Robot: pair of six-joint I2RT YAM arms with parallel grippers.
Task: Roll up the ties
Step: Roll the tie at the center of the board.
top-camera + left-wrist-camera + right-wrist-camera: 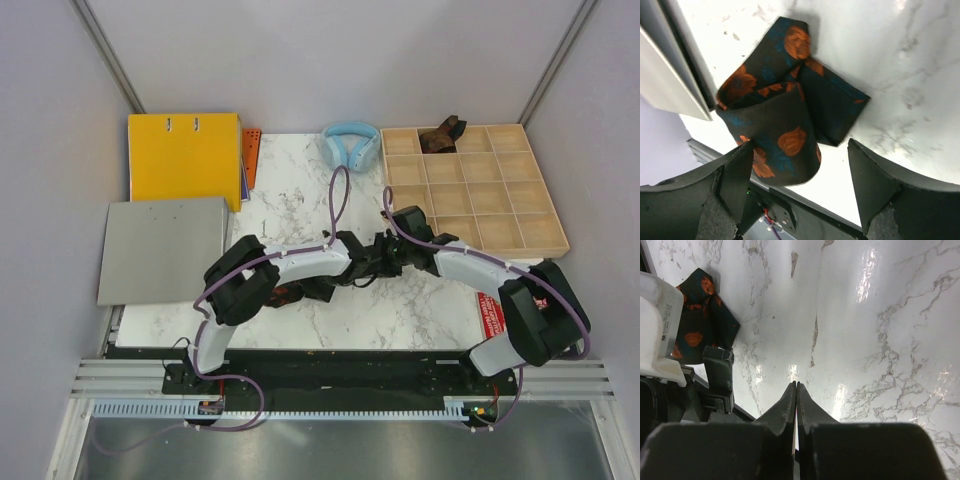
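My left gripper (801, 167) stands wide over the folded black orange-flowered fabric tie (790, 110) at the near edge of the white marble table (905, 75); my right gripper (796, 386) is pinched closed.

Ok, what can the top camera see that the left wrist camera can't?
Only the top view: blue headphones, a yellow binder, and a wooden tray holding a brown tie. Both: the black orange-flowered tie, loosely folded inside the open left end effector, and the marble table.
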